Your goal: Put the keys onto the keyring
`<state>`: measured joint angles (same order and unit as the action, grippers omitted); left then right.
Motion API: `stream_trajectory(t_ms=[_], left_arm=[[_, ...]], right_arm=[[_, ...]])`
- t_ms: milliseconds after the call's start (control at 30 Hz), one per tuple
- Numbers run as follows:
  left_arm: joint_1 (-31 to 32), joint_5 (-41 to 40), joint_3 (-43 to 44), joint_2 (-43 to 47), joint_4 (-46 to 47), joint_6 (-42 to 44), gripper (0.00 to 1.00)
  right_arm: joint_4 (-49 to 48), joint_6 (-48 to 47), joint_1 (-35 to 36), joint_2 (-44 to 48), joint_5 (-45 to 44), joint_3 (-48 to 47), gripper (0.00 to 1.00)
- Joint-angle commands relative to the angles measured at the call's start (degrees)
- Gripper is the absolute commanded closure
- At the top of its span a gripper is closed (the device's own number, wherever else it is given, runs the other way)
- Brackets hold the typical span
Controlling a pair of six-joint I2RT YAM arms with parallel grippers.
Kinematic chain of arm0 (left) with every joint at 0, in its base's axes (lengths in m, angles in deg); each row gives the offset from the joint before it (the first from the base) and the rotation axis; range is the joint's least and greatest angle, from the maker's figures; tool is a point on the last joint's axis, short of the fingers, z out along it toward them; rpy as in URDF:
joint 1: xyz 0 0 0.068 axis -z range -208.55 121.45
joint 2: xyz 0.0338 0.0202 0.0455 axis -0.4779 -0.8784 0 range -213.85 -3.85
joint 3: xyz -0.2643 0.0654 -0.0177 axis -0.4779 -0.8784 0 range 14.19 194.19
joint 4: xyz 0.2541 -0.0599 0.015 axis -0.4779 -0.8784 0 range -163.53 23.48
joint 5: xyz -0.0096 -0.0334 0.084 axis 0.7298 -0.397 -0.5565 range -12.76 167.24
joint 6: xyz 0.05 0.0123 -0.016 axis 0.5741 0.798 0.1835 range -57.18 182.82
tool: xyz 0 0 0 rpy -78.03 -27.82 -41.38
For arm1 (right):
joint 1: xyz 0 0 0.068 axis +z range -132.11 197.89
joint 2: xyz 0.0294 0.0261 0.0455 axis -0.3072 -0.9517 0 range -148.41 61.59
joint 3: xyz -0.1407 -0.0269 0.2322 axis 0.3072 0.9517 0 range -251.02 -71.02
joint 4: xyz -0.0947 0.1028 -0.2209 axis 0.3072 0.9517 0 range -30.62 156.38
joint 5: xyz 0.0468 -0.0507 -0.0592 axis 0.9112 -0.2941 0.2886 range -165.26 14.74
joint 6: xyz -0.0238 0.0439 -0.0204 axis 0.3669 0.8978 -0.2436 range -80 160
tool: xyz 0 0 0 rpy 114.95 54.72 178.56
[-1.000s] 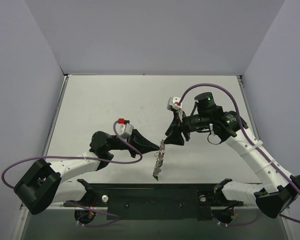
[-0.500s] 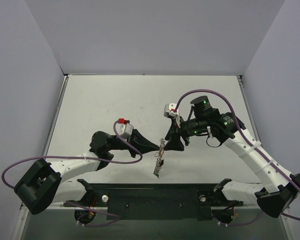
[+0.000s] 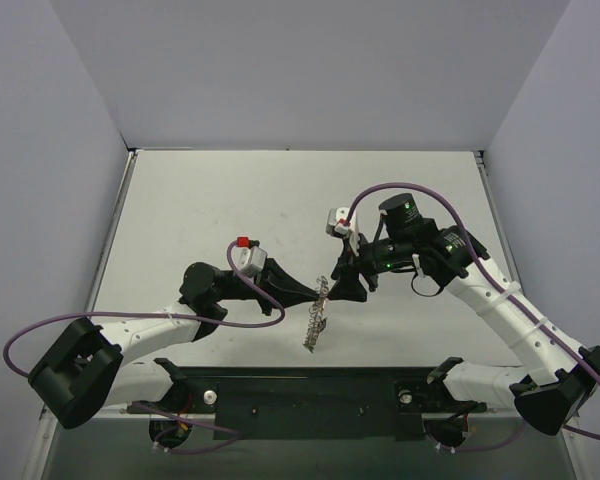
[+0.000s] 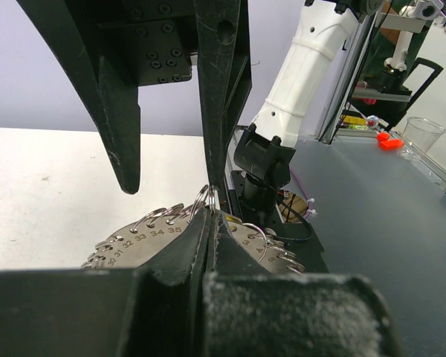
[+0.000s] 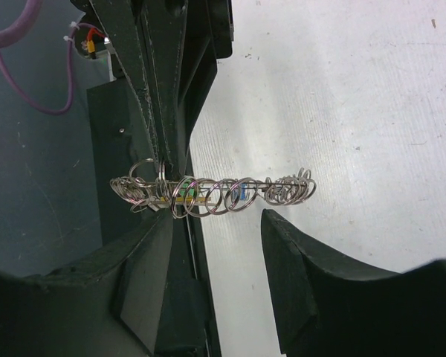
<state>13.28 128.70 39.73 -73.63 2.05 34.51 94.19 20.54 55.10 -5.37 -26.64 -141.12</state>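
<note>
The keyring (image 3: 321,297) is a silvery numbered disc rimmed with several small split rings, held up edge-on above the table. My left gripper (image 3: 313,294) is shut on its rim; the left wrist view shows the closed fingers (image 4: 207,249) pinching the keyring (image 4: 145,239). My right gripper (image 3: 340,285) is open, just right of the ring. In the right wrist view the keyring (image 5: 215,192) lies crosswise just beyond my open right gripper (image 5: 215,232). Green (image 5: 184,189), blue (image 5: 236,195) and yellow (image 5: 163,199) bits of the keys show among the rings. Something dark hangs below the ring (image 3: 311,341).
The white table (image 3: 210,200) is walled by grey panels at left, right and back. A black rail (image 3: 310,385) with the arm bases runs along the near edge. Purple cables (image 3: 400,180) loop off both arms.
My right gripper has barely moved, only opened a little more. The left gripper holds the ring in nearly the same place; the hanging part has swung a little left.
</note>
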Motion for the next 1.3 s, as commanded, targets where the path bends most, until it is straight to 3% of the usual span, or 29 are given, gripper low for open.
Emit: stream_trajectory(t_ms=[0, 667, 833, 1033, 1200, 1267], left_arm=[[-0.34, 0.04, 2.15, 0.34, 5.16, -0.78, 1.0], [-0.34, 0.39, 2.06, 0.26, 5.78, -1.13, 1.0], [-0.43, 0.22, 1.97, 0.34, 5.6, -1.04, 1.0], [-0.43, 0.13, 1.97, 0.26, 5.08, -0.78, 1.0], [-0.43, -0.22, 1.88, 0.52, 4.55, -0.25, 1.0], [-0.34, -0.31, 1.97, 0.52, 4.37, -0.25, 1.0]], right_arm=[[-1.93, 1.71, 0.32, 0.16, -1.86, 0.06, 0.53], [-5.8, 6.72, -0.65, 0.69, -9.95, 0.67, 0.55], [-3.35, 1.37, -3.71, 1.39, 0.9, -0.82, 0.49], [4.21, -11.82, -5.48, 2.53, 14.91, -1.26, 0.5], [4.74, -12.79, -4.61, 2.8, 17.03, -0.56, 0.59], [4.66, -12.35, -3.73, 2.8, 17.38, -0.21, 0.69]])
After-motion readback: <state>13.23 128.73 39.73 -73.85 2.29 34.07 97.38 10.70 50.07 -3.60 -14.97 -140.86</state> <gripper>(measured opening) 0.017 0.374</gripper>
